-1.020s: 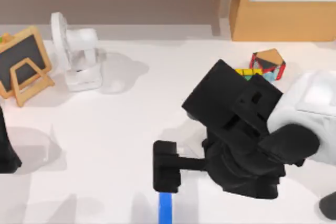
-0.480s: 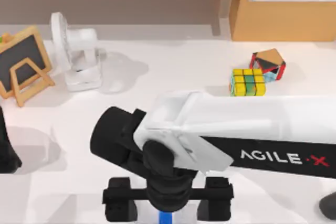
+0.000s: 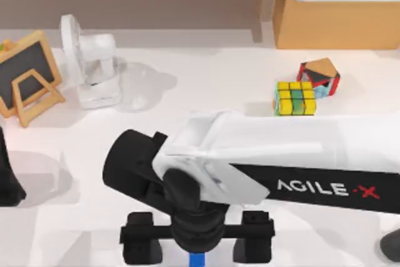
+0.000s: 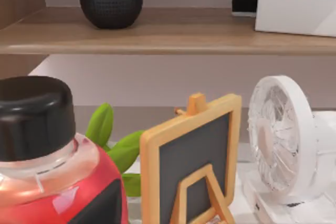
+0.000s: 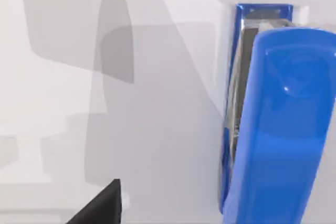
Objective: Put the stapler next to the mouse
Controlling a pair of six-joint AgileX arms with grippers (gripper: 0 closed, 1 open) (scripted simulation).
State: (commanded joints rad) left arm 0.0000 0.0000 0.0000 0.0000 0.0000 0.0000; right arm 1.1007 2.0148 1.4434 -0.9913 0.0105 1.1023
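Right hand point(image 3: 197, 242), fingers spread apart, is hovering over the bright blue bar-shaped stapler point(image 5: 273, 119) on the white bench point(image 3: 219, 85). Risk: stapler sitting off-centre between fingers, so closing may skew it.

Reached across the desk point(image 3: 206, 79) from the right edge: the right arm point(image 3: 300, 154), white shell over a black band lettered AgileX, wrist turned downward near the front edge. Hung there the right gripper point(image 3: 197, 242), fingers spread wide, one black pad point(image 3: 141, 245) on each side of the stapler point(image 3: 197, 261), of which just a small blue end peeked out at the front edge, directly beneath the wrist. Stood near the back left: a white fan point(image 3: 94, 67), and beside it at the left edge a small chalkboard easel point(image 3: 28, 76). Sat toward the back right: a multicoloured puzzle cube point(image 3: 294, 97), with a second, angular puzzle point(image 3: 320, 76) just behind it.
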